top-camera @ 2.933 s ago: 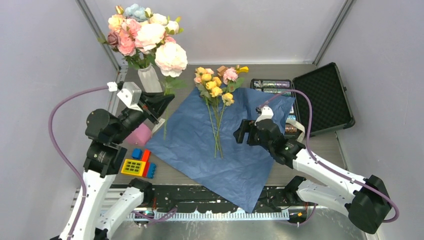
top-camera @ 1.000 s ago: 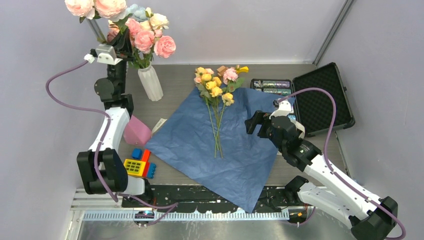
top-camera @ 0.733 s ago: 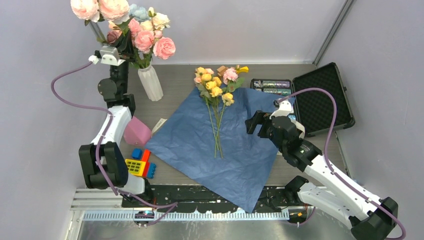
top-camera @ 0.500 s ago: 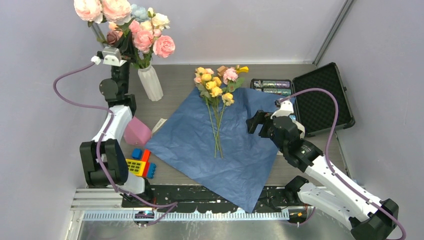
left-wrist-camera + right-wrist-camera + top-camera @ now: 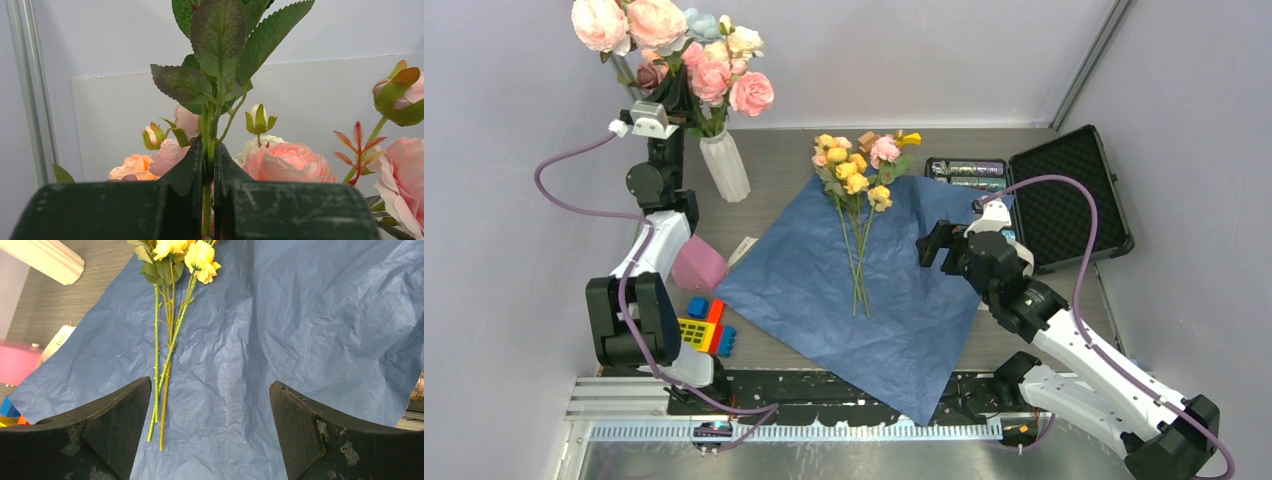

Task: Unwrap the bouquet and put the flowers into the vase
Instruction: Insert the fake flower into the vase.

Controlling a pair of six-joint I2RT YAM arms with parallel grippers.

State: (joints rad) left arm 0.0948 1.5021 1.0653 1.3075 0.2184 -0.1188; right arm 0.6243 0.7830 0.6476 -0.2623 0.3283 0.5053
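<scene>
**Change.** The left end effector (image 5: 208, 165), already high near the vase a few seconds ago, is now raised at the back left. It is clamped shut on a leafy stem (image 5: 207, 125) whose two big pink blooms (image 5: 629, 20) are lifted above the vase (image 5: 728, 168). This looks like clearing room in the vase.

**Task items.** The flowers (image 5: 856, 190) lie untouched on the flattened blue wrapping paper (image 5: 904, 300), mid-worktop (image 5: 794, 150). The right end effector (image 5: 209, 390) hovers over the paper, jaws wide and empty.

**Obstruction.** Other large blooms (image 5: 724, 80) still fill the vase neck.

**Surroundings.** Toy blocks (image 5: 702, 330) sit front left, an open black case (image 5: 1069, 195) to the right.
</scene>
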